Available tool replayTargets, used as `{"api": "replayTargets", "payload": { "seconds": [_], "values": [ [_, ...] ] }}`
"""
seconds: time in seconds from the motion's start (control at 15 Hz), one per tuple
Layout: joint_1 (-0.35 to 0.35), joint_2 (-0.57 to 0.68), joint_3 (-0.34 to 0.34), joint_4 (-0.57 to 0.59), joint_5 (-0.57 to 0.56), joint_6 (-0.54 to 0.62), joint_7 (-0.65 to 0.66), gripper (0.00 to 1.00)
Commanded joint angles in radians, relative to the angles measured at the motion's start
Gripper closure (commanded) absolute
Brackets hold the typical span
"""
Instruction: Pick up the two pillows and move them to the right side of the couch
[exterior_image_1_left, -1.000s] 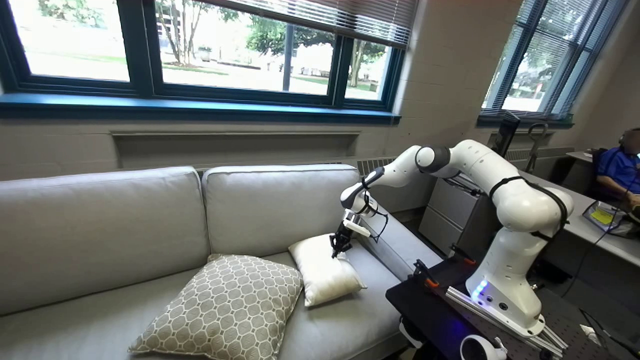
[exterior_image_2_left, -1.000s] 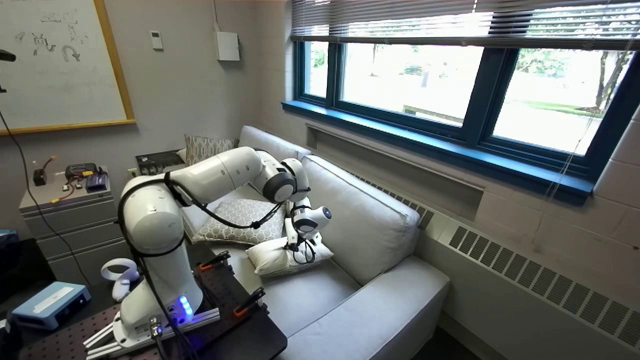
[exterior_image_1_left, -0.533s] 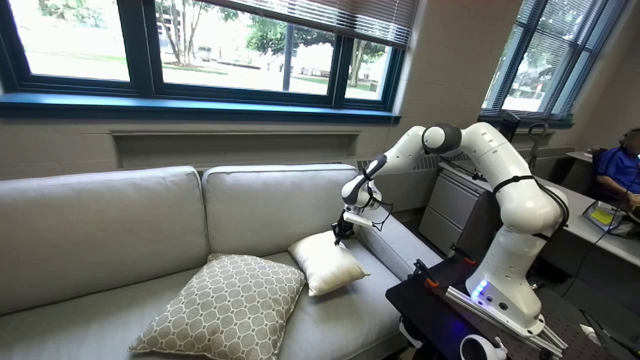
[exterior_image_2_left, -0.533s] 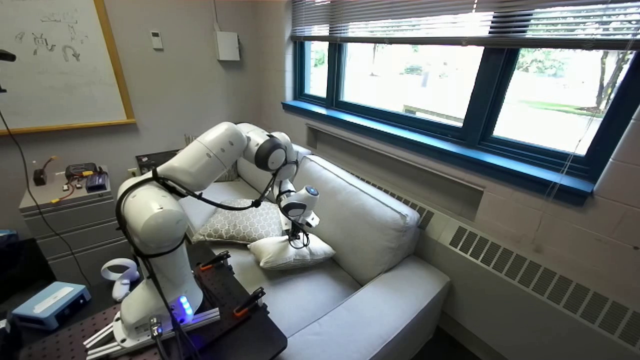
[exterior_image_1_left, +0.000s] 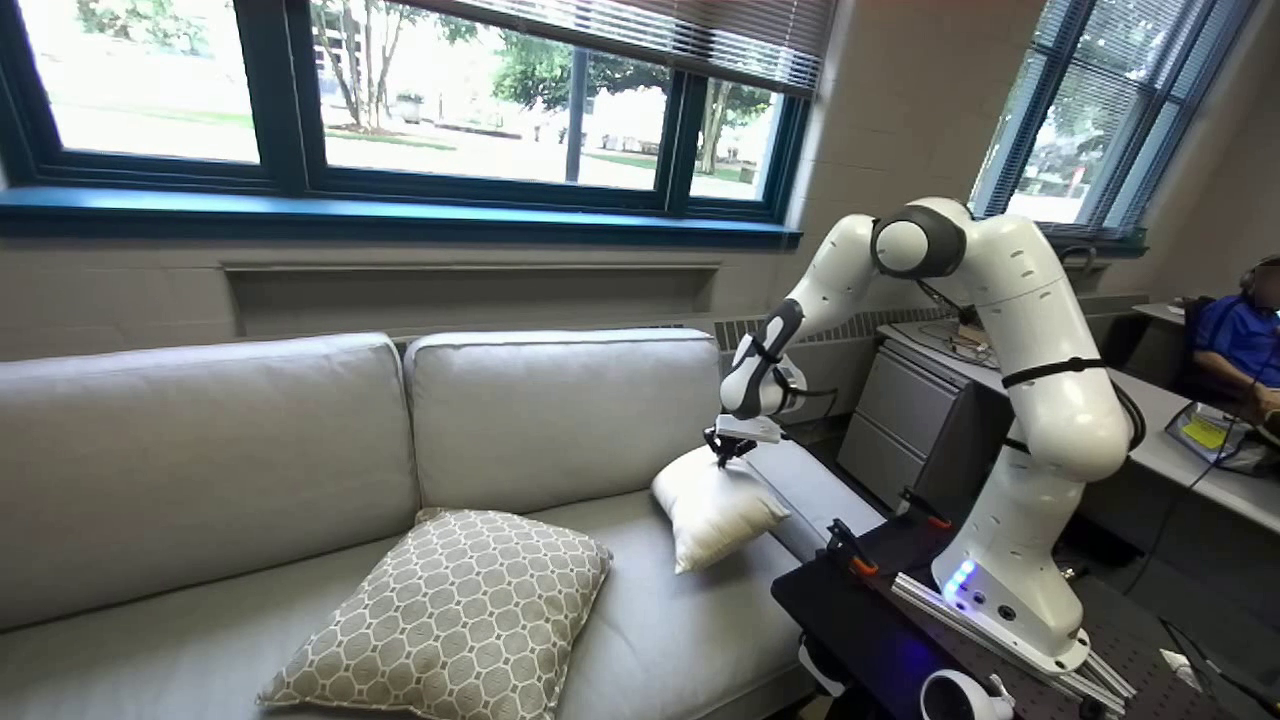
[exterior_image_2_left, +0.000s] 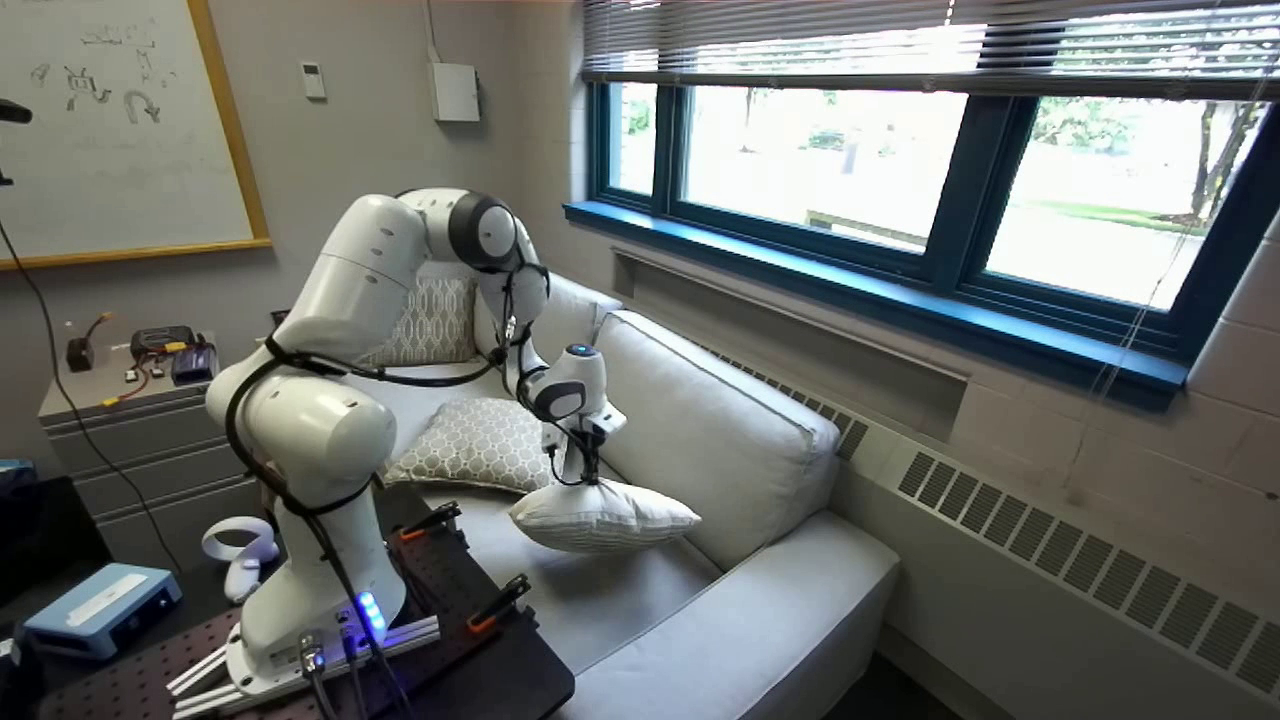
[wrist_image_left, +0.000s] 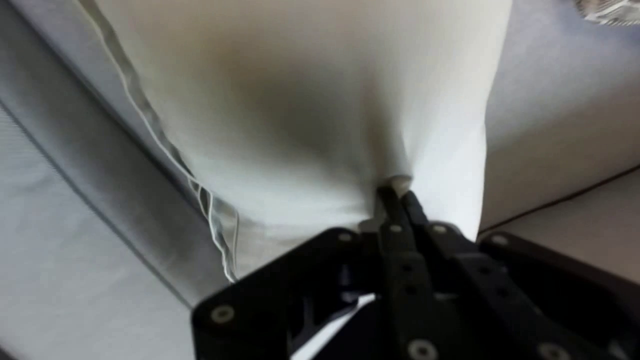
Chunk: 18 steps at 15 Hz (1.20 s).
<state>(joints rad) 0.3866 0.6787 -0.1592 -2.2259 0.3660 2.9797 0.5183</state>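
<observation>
The gripper (wrist_image_left: 398, 194) is pressed together on a little fold of the cream-white pillow (exterior_image_1_left: 715, 515), pinching it from above. The pillow looks lifted off the couch (exterior_image_1_left: 670, 640) and hangs near the armrest (exterior_image_2_left: 740, 640), with a gap between them. The step in hand seems to be carrying this pillow to the couch's right side. The big tan lattice cushion (exterior_image_1_left: 460, 610) lies on the couch, farther from the armrest and not touching the pillow. So the job looks less than half done.

Next, the gripper should bring the pillow right beside the armrest, let it down softly until it sits on the couch, and only then let go. The pinch is small, so the pillow may swing or slip if it goes too fast. Then it is likely the tan lattice cushion's turn, and a corner may be the best bit to grab.

Nothing here has to go inside anything. Past the armrest stands a gray file cabinet (exterior_image_1_left: 895, 415). Its drawers look closed, so what is inside is hidden.
</observation>
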Motion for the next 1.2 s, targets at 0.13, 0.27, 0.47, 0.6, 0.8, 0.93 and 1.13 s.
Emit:
{"api": "replayTargets", "payload": {
  "seconds": [0.13, 0.27, 0.47, 0.6, 0.8, 0.93, 1.13],
  "values": [
    [0.358, -0.079, -0.396, -0.215, -0.122, 0.025, 0.289, 0.99],
    [0.411, -0.042, -0.479, -0.209, -0.160, -0.017, 0.319, 0.99],
    [0.493, 0.044, -0.594, -0.168, -0.217, -0.084, 0.379, 0.99],
    [0.551, 0.105, -0.663, -0.138, -0.259, -0.133, 0.422, 0.99],
    [0.633, 0.175, -0.737, -0.104, -0.312, -0.198, 0.475, 0.99],
    [0.670, 0.206, -0.750, -0.089, -0.334, -0.226, 0.494, 0.99],
    [0.692, 0.247, -0.735, -0.062, -0.357, -0.257, 0.495, 0.99]
  ]
}}
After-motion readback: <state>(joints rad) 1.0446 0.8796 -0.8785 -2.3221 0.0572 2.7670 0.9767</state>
